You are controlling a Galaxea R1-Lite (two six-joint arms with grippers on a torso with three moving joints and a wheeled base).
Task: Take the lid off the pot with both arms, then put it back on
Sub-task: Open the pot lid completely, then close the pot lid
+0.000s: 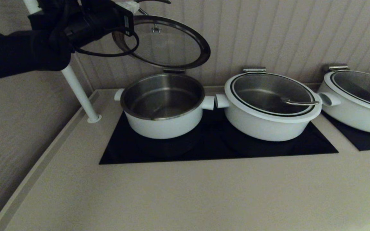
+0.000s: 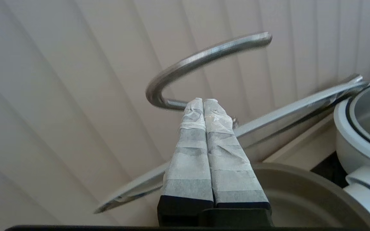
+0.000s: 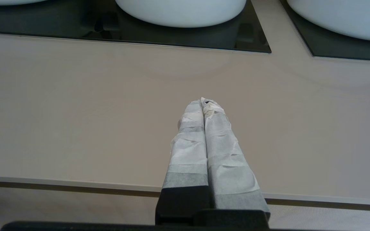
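The lid (image 1: 172,45) is raised and tilted above the open pot (image 1: 162,125), its back edge near the steel hinge (image 1: 173,70) at the pot's far rim. My left arm (image 1: 85,22) reaches in from the upper left to the lid's top. In the left wrist view my left gripper (image 2: 203,100) is shut with no gap, its taped tips against the lower leg of the steel loop handle (image 2: 204,56); the lid's rim (image 2: 300,107) slants behind them. My right gripper (image 3: 204,101) is shut and empty, low over the counter near its front edge, out of the head view.
A wider white pot (image 1: 268,125) with its lid on stands right of the open pot, almost touching its handle. A third pot (image 1: 358,115) is at far right. Both front pots sit on a black cooktop (image 1: 217,147). A white pole (image 1: 79,93) stands at left.
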